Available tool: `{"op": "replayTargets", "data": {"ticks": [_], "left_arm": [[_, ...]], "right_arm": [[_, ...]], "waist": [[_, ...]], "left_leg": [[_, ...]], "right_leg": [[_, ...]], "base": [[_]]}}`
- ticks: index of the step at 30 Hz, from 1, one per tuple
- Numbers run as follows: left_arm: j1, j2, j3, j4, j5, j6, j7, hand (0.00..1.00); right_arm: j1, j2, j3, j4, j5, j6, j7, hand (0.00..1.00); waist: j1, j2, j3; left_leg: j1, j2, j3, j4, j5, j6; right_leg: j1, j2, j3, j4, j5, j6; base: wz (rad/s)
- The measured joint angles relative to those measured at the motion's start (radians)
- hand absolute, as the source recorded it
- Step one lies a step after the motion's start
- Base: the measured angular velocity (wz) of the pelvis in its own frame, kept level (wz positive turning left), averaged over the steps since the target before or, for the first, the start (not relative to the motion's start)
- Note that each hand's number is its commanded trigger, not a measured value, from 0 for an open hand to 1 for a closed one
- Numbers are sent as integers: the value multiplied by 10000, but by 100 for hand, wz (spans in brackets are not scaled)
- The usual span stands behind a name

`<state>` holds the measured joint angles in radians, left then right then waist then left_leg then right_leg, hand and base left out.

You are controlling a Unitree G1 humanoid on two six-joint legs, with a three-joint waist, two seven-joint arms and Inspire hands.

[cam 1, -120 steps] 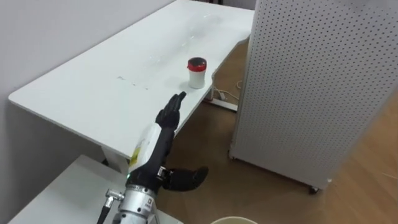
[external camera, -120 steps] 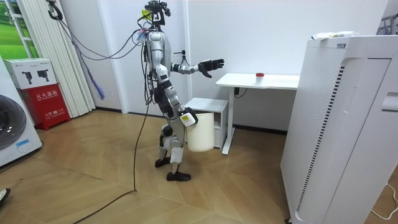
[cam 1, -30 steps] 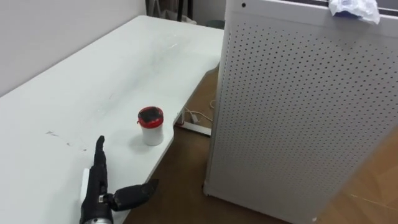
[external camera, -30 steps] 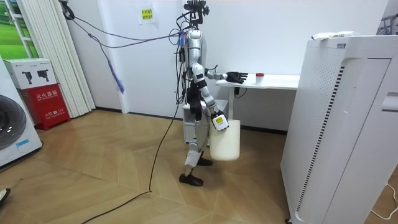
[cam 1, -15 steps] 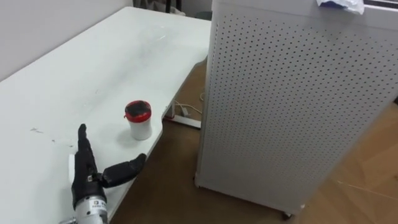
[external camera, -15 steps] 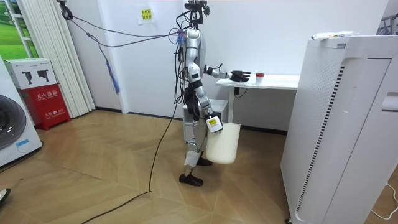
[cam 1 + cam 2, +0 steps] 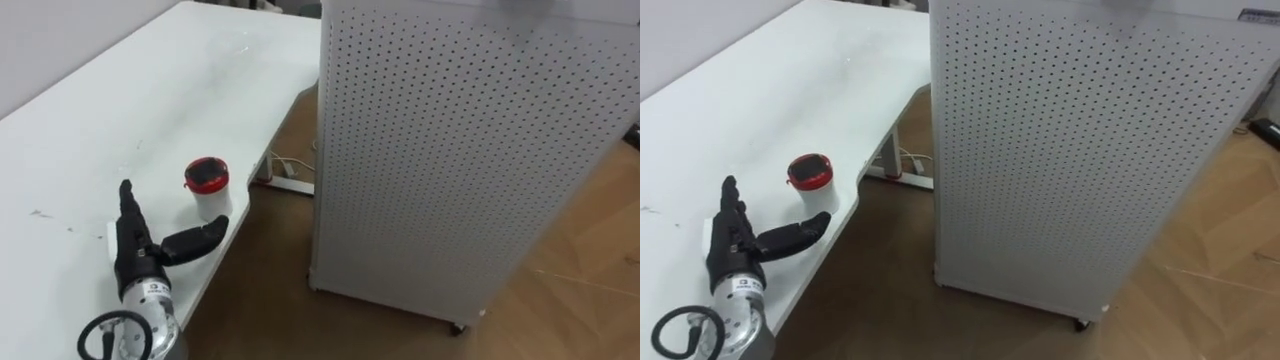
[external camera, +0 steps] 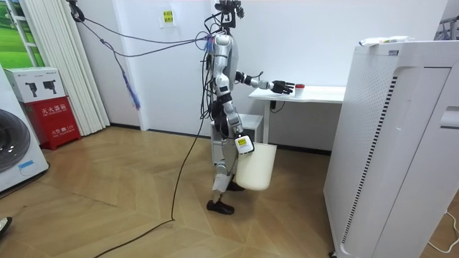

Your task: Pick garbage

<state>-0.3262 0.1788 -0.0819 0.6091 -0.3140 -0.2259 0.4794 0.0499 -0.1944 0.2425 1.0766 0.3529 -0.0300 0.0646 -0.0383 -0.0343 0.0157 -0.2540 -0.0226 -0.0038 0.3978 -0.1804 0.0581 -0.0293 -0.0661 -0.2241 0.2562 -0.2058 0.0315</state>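
A small white cup with a red lid (image 7: pixel 207 187) stands near the front edge of the white desk (image 7: pixel 120 110). My left hand (image 7: pixel 135 245) is stretched out open over the desk edge, its thumb pointing at the cup from a short gap away. In the room view the same left hand (image 8: pixel 281 87) reaches level towards the cup (image 8: pixel 299 87). My right hand (image 8: pixel 244 143) hangs at my side, holding a white bin (image 8: pixel 257 166) by its rim. A crumpled white scrap (image 8: pixel 384 40) lies on top of the tall cabinet.
A tall white perforated cabinet (image 7: pixel 460 150) stands to the right of the desk, with a narrow strip of wooden floor between them. Cables and a power strip (image 7: pixel 285 170) lie on the floor under the desk. A low white unit (image 8: pixel 247 120) stands beside the desk.
I have walked up to the desk from the room view's left. The left hand now lies closer to the cup, and the bin has swung with my steps.
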Motion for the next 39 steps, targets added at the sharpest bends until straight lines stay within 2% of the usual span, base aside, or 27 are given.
{"op": "replayTargets", "data": {"ticks": [5,8,13,16,20,25,32,34,36,39], "left_arm": [[-122,38,18,190,-68,-74,147,0],[-504,72,16,683,-66,-98,147,0],[-1382,297,13,1531,-71,-44,180,0],[-1638,379,21,1801,-85,18,199,0],[-1780,522,-2,1939,-87,-8,243,0],[-2047,692,-2,2413,-88,-72,588,0],[-2276,919,3,2784,-88,-248,587,0],[-2539,960,2,3023,-87,-229,586,0],[-2688,1009,-1,3167,-86,-221,588,0],[-2786,1112,-2,3206,-87,-220,598,0]], "right_arm": [[-88,2,134,6,-13,3,-49,100],[-123,-1,136,8,-5,65,-80,100],[-247,-11,208,-10,438,230,-74,100],[-252,-12,232,-6,633,328,-79,100],[-353,-14,419,-5,709,315,-83,100],[-493,-7,594,11,708,306,-138,100],[-558,-3,578,13,732,302,-407,100],[-547,-5,568,21,814,308,-418,100],[-557,-7,563,-40,839,310,-446,100],[-556,-7,584,-192,861,316,-518,100]], "waist": [[-85,-6,3],[-85,-35,21],[-100,-86,66],[-182,-134,95],[-387,-203,127],[-705,-208,126],[-943,-206,119],[-1012,-217,123],[-1022,-215,123],[-1087,-212,123]], "left_leg": [[-26,16,44,6,0,0],[-37,33,72,7,1,0],[-383,138,207,180,13,-3],[-404,151,235,234,11,5],[-498,169,254,357,4,20],[-578,221,315,495,-10,39],[-794,287,345,601,-11,37],[-876,446,638,684,-41,76],[-961,501,823,715,-51,90],[-1130,546,847,807,-57,101]], "right_leg": [[-85,-1,67,57,0,0],[-137,3,110,134,-1,0],[-599,54,265,414,3,-12],[-620,58,278,433,5,-16],[-688,97,320,380,5,-16],[-761,142,452,366,4,-15],[-927,189,466,413,8,-21],[-1002,220,455,419,10,-26],[-1142,221,515,518,11,-26],[-1345,240,592,626,21,-38]], "base": [[-3],[-3],[-8],[-4],[1],[-4],[0],[4],[-9],[-8]]}}
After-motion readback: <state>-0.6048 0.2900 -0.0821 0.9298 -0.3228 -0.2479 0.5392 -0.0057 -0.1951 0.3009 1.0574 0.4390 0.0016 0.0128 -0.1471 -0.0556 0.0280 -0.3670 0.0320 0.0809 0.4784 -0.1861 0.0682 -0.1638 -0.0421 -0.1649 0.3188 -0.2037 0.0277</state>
